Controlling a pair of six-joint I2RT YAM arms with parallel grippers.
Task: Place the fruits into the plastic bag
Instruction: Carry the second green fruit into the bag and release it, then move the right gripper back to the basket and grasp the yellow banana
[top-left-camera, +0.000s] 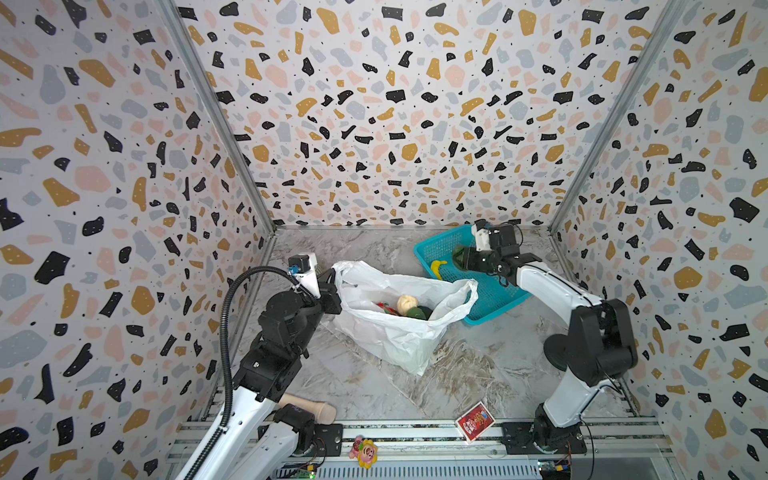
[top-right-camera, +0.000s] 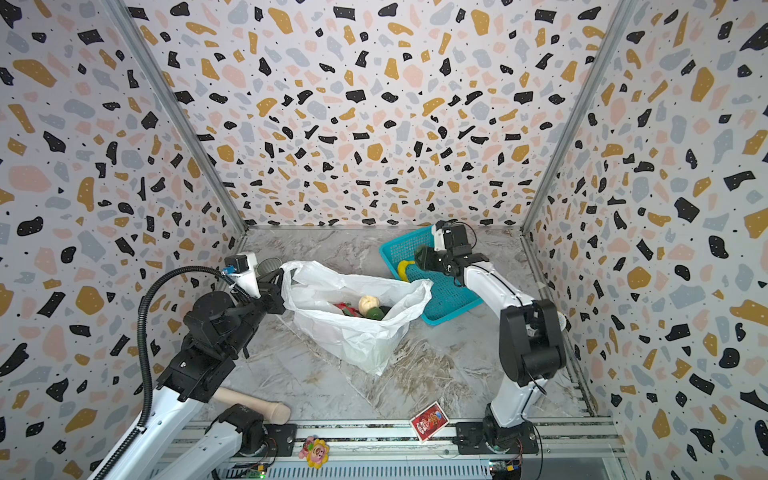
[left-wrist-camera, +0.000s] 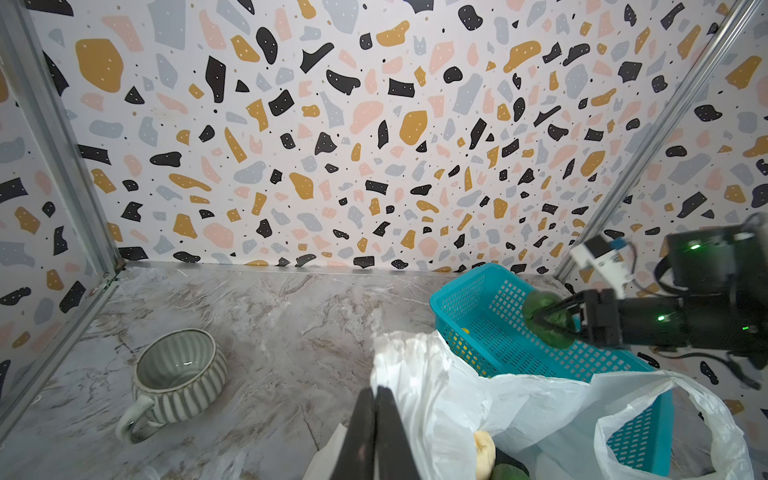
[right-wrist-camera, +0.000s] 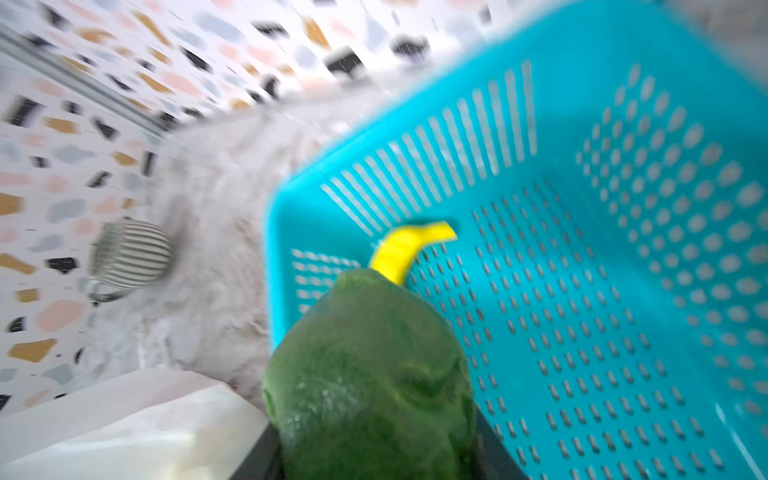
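The white plastic bag (top-left-camera: 399, 332) (top-right-camera: 353, 332) lies open mid-table. My left gripper (top-left-camera: 331, 291) (left-wrist-camera: 376, 392) is shut on its left rim and holds the mouth up. Inside it lie a cream knobbly fruit (top-left-camera: 405, 304) (left-wrist-camera: 484, 451), a green one (top-left-camera: 420, 312) and a red piece (top-left-camera: 384, 308). My right gripper (top-left-camera: 460, 258) (right-wrist-camera: 374, 453) is shut on a green round fruit (top-left-camera: 457, 252) (left-wrist-camera: 540, 301) (right-wrist-camera: 370, 365), held above the teal basket (top-left-camera: 492, 301) (right-wrist-camera: 623, 208). A yellow banana (top-left-camera: 437, 266) (right-wrist-camera: 409, 247) lies in the basket by its left side.
A striped ceramic mug (left-wrist-camera: 178, 374) (right-wrist-camera: 129, 253) stands at the back left beside the bag. A wooden handle (top-left-camera: 311, 409), a red card pack (top-left-camera: 475, 422) and a pink-yellow flower toy (top-left-camera: 363, 452) lie along the front rail. Patterned walls enclose three sides.
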